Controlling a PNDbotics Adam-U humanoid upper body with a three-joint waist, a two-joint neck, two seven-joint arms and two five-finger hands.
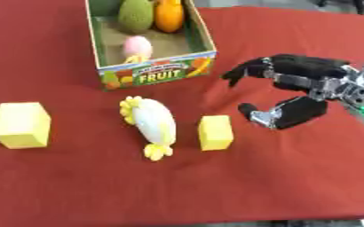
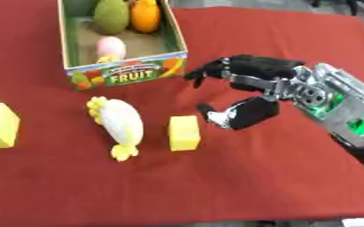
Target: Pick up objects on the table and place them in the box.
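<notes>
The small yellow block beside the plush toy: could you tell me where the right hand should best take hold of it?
Take the small yellow block across its flat left and right faces, coming from above. The right hand hovers open just to its right, and the plush toy lies apart on the left, leaving room.

red cloth [image 1: 294,177] covers whole table; strip of grey floor [image 2: 255,3] beyond far edge.

Right arm reaching in from the right, right hand [image 2: 243,91] empty, fingers loosely spread
</notes>
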